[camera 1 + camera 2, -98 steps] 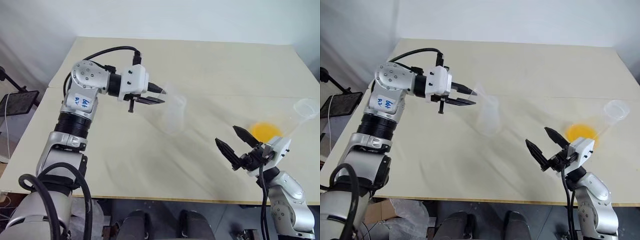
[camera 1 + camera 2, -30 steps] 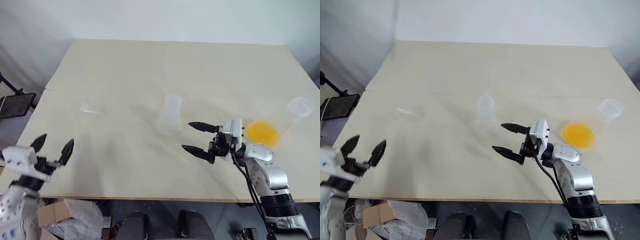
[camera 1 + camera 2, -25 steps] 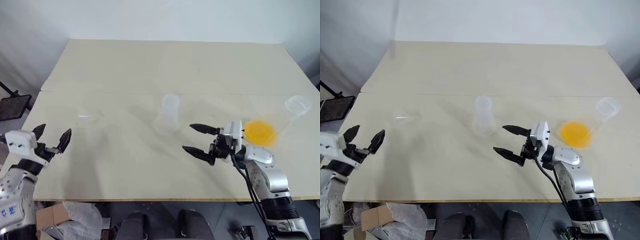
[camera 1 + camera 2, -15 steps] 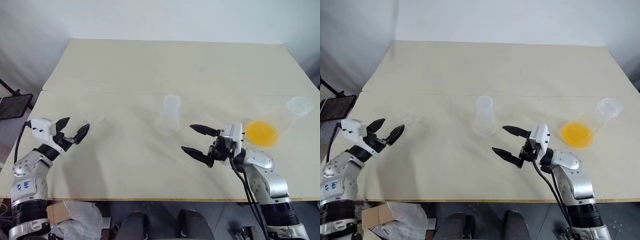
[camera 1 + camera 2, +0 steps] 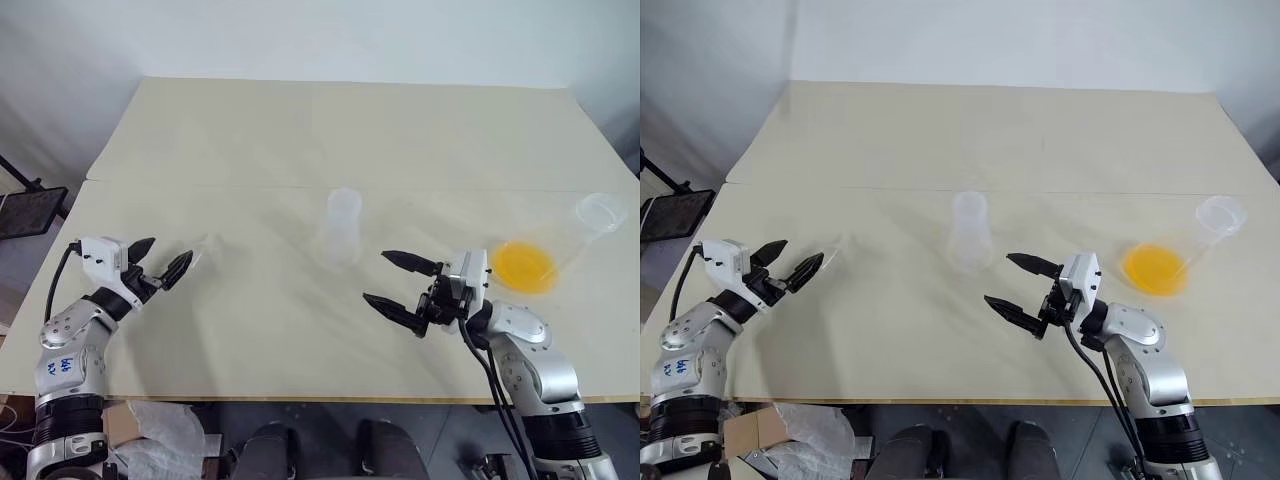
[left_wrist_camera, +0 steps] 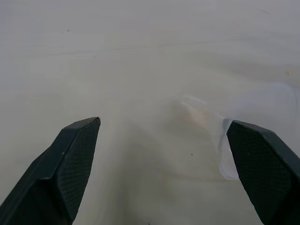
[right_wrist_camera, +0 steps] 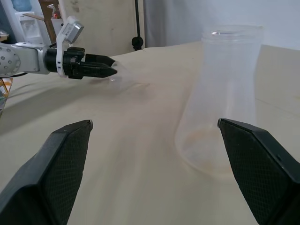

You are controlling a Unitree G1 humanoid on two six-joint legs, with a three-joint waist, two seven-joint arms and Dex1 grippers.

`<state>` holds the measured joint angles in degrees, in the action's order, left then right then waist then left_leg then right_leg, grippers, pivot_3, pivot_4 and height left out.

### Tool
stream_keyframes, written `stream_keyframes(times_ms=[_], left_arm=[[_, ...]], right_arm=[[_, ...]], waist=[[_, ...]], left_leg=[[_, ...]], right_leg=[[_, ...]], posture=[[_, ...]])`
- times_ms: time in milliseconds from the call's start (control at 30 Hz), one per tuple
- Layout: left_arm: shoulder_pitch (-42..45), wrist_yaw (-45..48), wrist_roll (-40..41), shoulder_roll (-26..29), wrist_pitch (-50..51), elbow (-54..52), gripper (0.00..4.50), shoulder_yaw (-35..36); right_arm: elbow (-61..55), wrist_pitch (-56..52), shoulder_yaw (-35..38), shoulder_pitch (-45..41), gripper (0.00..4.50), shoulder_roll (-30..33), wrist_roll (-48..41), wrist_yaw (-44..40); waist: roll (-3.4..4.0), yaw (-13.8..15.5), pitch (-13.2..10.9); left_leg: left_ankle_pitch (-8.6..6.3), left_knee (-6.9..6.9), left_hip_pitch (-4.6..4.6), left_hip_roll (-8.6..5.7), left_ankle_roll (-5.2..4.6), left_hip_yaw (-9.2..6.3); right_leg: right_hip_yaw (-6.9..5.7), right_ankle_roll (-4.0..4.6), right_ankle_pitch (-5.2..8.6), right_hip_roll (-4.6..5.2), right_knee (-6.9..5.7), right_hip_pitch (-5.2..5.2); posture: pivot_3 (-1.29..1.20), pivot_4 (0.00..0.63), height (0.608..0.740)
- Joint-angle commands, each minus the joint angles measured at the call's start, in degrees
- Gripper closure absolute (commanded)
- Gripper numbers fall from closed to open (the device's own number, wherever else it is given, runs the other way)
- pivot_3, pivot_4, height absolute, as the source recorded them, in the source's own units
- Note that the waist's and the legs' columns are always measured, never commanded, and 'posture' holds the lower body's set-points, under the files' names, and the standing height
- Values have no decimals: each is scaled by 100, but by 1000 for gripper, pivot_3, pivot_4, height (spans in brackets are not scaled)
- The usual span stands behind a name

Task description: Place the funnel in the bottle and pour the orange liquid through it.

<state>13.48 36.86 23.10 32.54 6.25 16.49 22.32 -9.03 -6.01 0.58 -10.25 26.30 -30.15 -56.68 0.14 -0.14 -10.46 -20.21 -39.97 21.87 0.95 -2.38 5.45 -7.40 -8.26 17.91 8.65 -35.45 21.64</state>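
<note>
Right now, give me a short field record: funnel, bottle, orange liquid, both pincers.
funnel: lying on the table, just beyond the left pincer's tips, not gripped
bottle: upright mid-table, no funnel in it
orange liquid: in the upright flask at the right
left pincer: open
right pincer: open, empty, short of the bottle

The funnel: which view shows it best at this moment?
The left wrist view: the funnel lies on the table close ahead, faint but large, by one finger of the open left tool. Both eye views show it as a faint glint beyond that tool, and the right wrist view as a small pale shape.
</note>
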Motion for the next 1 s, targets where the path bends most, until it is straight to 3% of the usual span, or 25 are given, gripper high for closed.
stream_keyframes(times_ms=[33,333,433,600,733,900,1000], left_arm=[[48,-37,-5,30,-41,-77,878,33],[436,6,-49,-120,-58,243,3724,-194],[453,109,0,-56,16,226,4450,-200],[447,449,345,237,596,-339,4450,-142],[661,1206,835,997,1701,-1253,4450,-360],[1453,1970,1219,1732,2670,-1683,4450,-758],[2278,2241,1253,1864,3235,-1653,4450,-1273]], right_arm=[[-157,119,98,4,0,-15,-22,11],[-152,168,134,20,0,14,-12,-1],[-216,193,150,64,0,29,-16,27],[-402,188,282,180,0,80,-121,78],[-747,43,679,370,0,163,-388,293],[-1137,-70,1128,714,0,200,-633,587],[-1286,-17,1317,873,0,126,-720,791]], waist=[[0,4,0],[0,4,0],[0,3,0],[-1,2,-1],[-4,12,-2],[-2,35,-3],[3,14,-6]], left_leg=[[0,0,0,0,0,-1],[0,-1,0,-1,0,0],[0,0,0,-1,0,1],[0,-1,0,0,0,1],[0,-2,2,0,0,-4],[0,-1,3,-2,0,-10],[0,4,-3,-5,1,-1]], right_leg=[[0,0,0,0,0,0],[-2,0,0,-1,0,0],[-2,0,0,-1,0,0],[-1,0,0,-1,0,0],[-1,0,0,0,0,0],[3,0,0,0,3,-4],[9,0,0,-2,1,-3]], posture=[[0,150,740],[0,150,740],[0,150,740],[0,150,740],[0,150,740],[0,150,740],[0,150,740]])
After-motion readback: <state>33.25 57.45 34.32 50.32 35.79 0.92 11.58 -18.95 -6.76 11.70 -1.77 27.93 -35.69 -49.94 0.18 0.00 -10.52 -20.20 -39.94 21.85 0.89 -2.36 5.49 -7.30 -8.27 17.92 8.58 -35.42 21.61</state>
